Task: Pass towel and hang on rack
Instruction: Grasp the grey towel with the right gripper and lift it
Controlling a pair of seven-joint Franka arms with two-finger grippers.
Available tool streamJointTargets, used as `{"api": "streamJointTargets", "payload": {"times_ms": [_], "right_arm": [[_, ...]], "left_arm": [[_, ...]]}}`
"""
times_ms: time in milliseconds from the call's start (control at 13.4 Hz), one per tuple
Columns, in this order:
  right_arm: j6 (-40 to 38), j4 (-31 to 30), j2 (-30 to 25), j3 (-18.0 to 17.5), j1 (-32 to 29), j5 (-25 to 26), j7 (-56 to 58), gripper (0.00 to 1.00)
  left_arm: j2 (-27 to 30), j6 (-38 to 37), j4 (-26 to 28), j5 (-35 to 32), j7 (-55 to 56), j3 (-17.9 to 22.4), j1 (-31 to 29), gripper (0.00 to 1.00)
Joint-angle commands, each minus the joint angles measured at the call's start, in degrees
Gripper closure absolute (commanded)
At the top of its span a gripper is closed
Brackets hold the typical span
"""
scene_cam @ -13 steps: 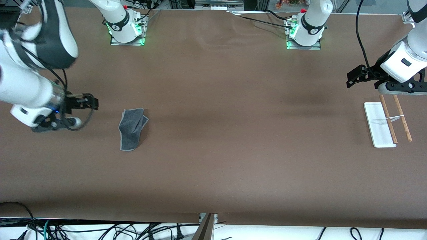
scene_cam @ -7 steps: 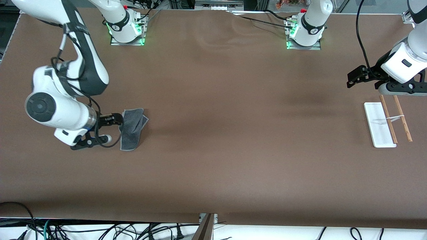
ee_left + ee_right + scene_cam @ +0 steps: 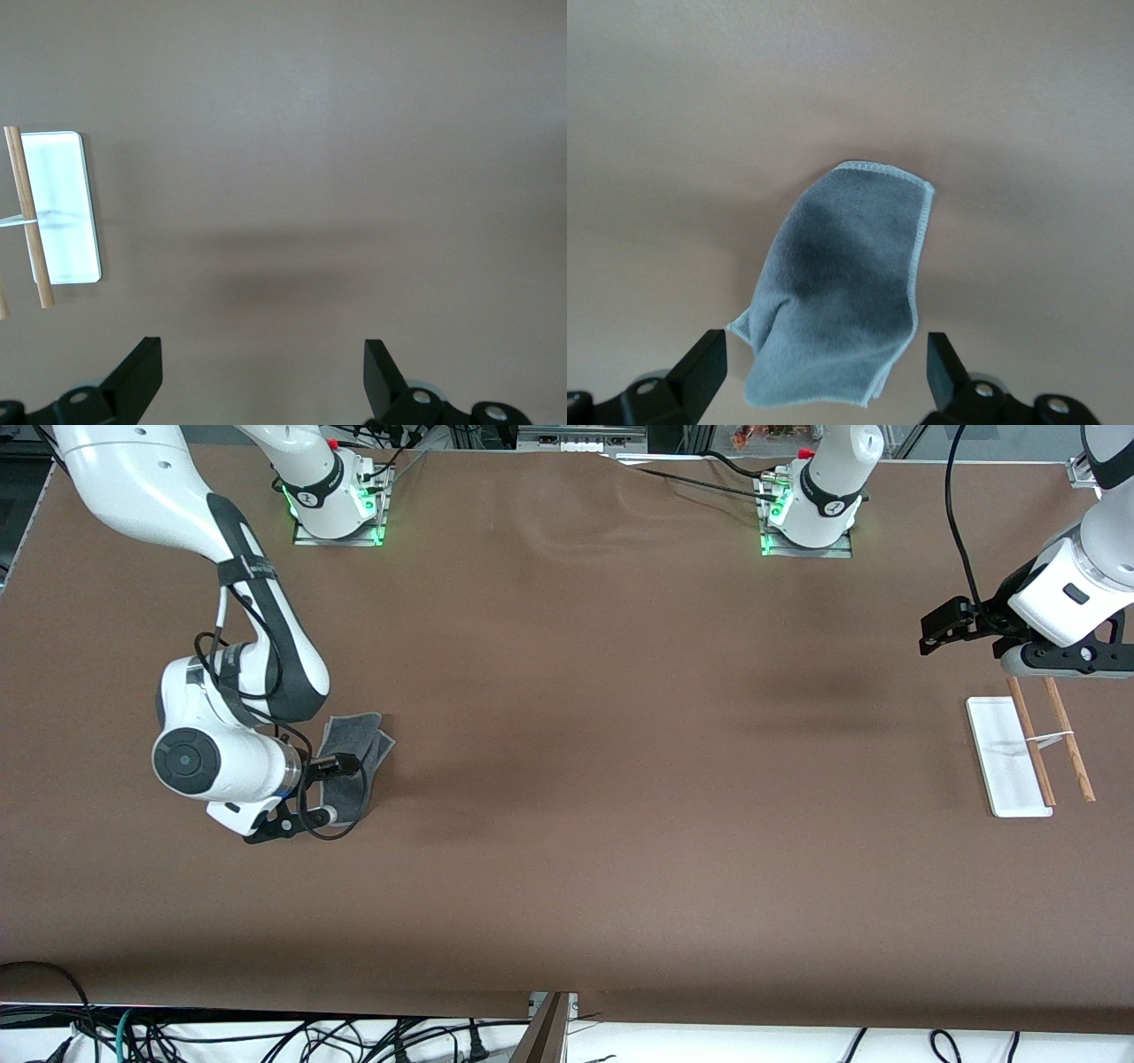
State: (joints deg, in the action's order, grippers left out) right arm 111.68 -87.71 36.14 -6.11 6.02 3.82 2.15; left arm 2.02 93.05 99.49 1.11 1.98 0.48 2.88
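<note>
The dark grey towel (image 3: 365, 737) lies crumpled on the brown table toward the right arm's end. My right gripper (image 3: 341, 763) hangs over it, open and empty. In the right wrist view the towel (image 3: 846, 283) lies between the two spread fingers of the right gripper (image 3: 824, 376). The rack (image 3: 1005, 757), a white base with two wooden rods (image 3: 1067, 735), stands at the left arm's end. My left gripper (image 3: 939, 629) waits, open and empty, above the table beside the rack. The left wrist view shows the rack (image 3: 58, 208) off to one side of the left gripper (image 3: 263, 376).
The brown table cover (image 3: 620, 779) has slight wrinkles near the arm bases. Cables hang below the table's front edge (image 3: 266, 1036). A black cable (image 3: 952, 514) runs down to the left arm's wrist.
My right arm has swung in from the table's end and its gripper is now over the towel. The left arm has barely moved. The towel lies as before.
</note>
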Motion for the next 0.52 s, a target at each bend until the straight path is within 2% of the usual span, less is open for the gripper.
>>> {"api": "streamJointTargets", "payload": {"times_ms": [0,298,372,447], "right_arm": [[2.4,0.3,2.4,0.2,0.7,-0.7,-0.6,0.00],[4.8,0.2,4.8,0.1,1.6,-0.7,-0.6,0.01],[4.7,0.2,5.2,0.1,1.6,-0.7,-0.6,0.14],[4.3,-0.2,5.3,0.1,1.6,-0.7,-0.6,0.33]], "left_arm": [[0.2,-0.8,-0.3,-0.7,-0.4,0.1,0.3,0.00],[0.2,-0.8,-0.3,-0.7,-0.2,0.1,0.3,0.00],[0.2,-0.8,-0.3,-0.7,-0.3,0.1,0.2,0.00],[0.2,-0.8,-0.3,-0.7,-0.3,0.1,0.2,0.00]]}}
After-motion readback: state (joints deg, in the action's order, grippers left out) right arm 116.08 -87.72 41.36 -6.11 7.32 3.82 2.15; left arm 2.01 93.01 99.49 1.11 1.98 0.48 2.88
